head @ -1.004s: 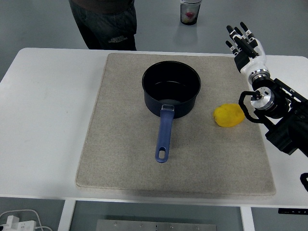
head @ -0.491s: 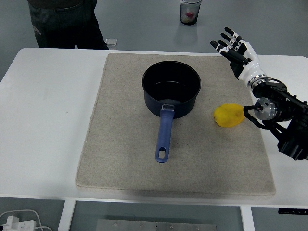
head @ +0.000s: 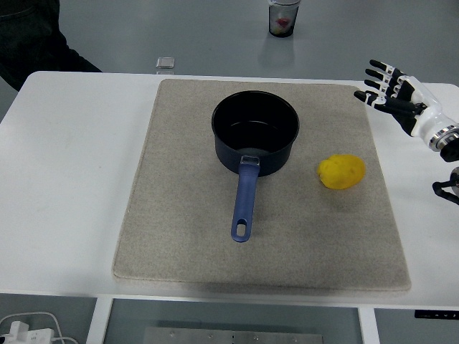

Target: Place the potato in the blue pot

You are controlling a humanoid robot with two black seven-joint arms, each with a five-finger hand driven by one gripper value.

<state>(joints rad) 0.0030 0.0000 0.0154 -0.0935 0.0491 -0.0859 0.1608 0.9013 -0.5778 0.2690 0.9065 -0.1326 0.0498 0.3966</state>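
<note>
Potato (head: 342,172) lies beside blue pot (head: 255,133); right hand (head: 401,95) spread apart

The right hand (head: 398,95) is showing a white shell with black fingers (head: 379,74) marked with small white segments. A silver ring is circling its wrist (head: 446,133), leading into black arm parts at the picture's edge. A person (head: 29,39) at top left is wearing dark clothing.

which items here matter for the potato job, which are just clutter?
Job items:
- potato, lying on the mat
- blue pot, empty, handle toward the near edge
- right hand, open, holding nothing

Just lying about:
- beige mat
- cup beyond the table
- small clear object at the far edge
</note>
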